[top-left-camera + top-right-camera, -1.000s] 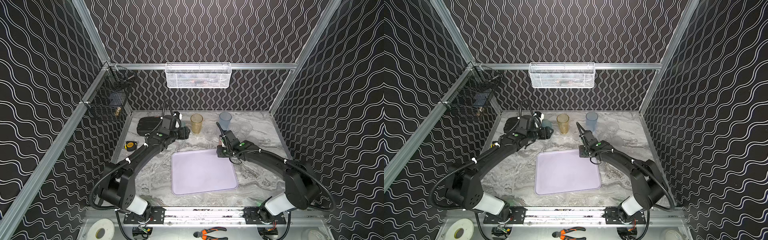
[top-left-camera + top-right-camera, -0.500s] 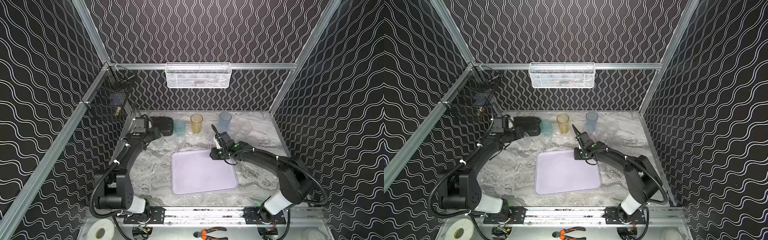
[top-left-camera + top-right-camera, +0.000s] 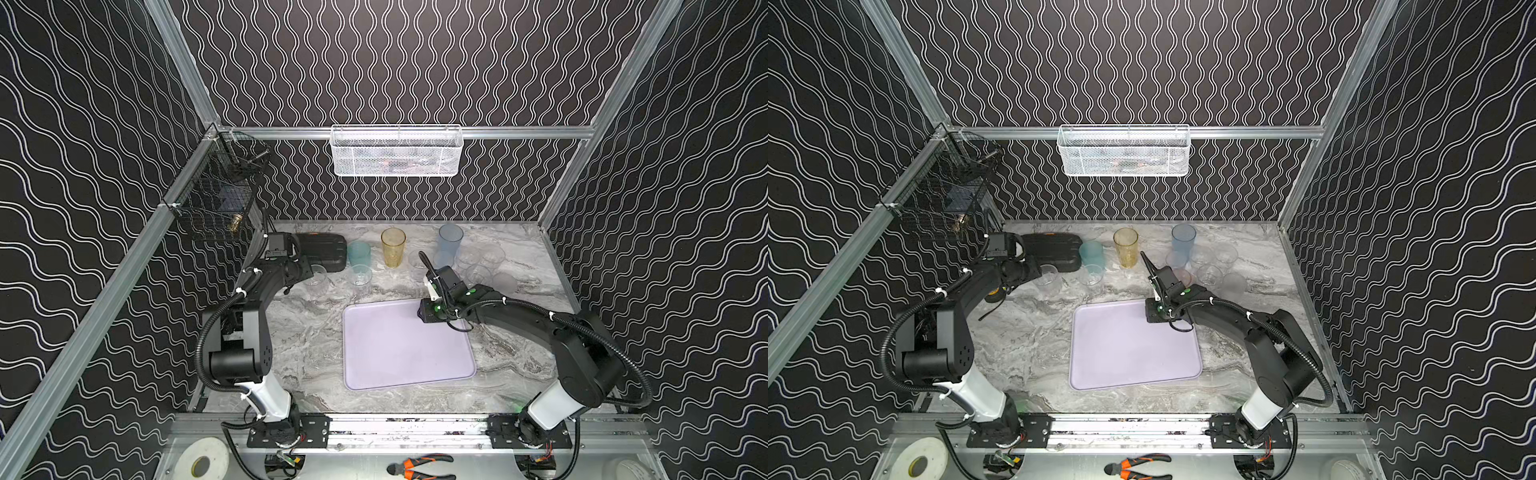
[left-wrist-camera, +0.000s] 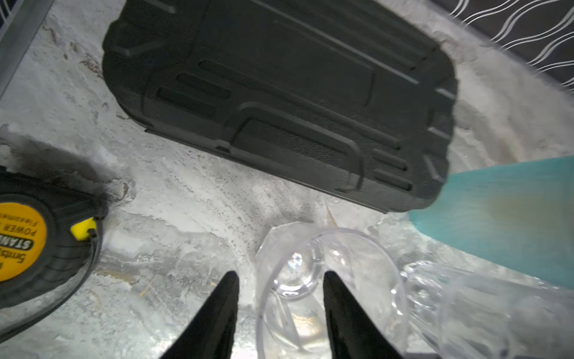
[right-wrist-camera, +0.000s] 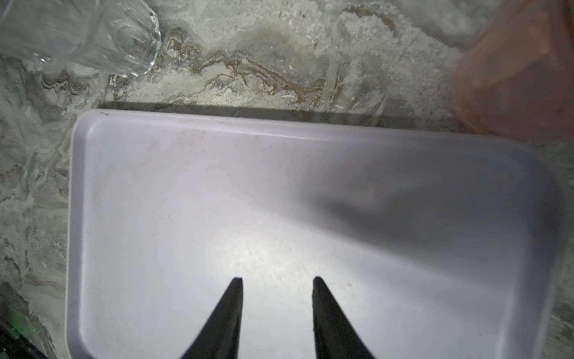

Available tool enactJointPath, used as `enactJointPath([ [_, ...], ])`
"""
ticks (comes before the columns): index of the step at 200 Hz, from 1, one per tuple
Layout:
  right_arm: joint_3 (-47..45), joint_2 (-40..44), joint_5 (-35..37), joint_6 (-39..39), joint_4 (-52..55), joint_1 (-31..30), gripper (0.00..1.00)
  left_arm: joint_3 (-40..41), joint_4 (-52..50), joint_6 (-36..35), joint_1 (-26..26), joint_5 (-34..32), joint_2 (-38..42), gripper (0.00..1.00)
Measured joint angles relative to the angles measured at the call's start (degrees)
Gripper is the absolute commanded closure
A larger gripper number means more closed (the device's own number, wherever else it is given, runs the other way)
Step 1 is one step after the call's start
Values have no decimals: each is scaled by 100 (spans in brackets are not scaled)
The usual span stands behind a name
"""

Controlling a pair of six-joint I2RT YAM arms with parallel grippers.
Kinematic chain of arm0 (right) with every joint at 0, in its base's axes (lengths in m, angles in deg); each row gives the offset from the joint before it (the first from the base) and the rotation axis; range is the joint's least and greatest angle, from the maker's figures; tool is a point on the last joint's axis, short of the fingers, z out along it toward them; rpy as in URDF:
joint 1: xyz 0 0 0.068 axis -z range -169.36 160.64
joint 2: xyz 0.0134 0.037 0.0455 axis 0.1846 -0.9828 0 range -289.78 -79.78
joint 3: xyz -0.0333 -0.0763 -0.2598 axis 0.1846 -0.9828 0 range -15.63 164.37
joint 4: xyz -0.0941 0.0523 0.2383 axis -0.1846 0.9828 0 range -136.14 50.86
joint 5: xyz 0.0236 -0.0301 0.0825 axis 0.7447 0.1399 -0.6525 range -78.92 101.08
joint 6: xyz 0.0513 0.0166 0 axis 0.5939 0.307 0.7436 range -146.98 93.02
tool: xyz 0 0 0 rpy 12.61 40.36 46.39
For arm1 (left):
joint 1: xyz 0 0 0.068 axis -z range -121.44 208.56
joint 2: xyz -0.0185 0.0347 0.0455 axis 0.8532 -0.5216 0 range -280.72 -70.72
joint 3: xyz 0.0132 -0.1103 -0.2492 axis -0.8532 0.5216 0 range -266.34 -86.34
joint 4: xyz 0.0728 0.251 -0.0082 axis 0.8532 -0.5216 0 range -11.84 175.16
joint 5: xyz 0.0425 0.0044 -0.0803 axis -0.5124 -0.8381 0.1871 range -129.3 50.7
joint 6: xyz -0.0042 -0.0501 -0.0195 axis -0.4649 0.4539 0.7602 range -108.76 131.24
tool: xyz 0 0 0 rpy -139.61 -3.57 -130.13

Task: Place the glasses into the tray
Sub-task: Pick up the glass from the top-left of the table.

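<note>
Found left pincer (image 4: 279, 275) apart astride the near wall of a short clear tumbler (image 4: 363, 273) on the marble desk (image 4: 186, 202), and right pincer (image 5: 277, 279) apart, empty, over the bare flat lilac tray (image 5: 186, 186); advise closing gently, lifting upright

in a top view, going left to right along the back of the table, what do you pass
black case → teal glass → amber glass → blue glass; the clear glasses overlap these, so they are left out.
</note>
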Motion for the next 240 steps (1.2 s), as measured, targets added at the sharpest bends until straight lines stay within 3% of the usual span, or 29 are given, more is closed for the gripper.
enactJointPath([
  [82,-107,-13,-2,0,-28,-15,62,-127,-120,-289,125,-400,-446,79],
  [146,-188,35,7,2,-48,-59,63,-151,-326,-444,234,-691,-234,100],
  [192,-223,190,59,61,-63,-92,65,-146,-518,-444,326,-656,232,100],
  [240,-284,293,127,157,-107,-216,66,-254,-1005,-278,551,-743,1537,100],
])
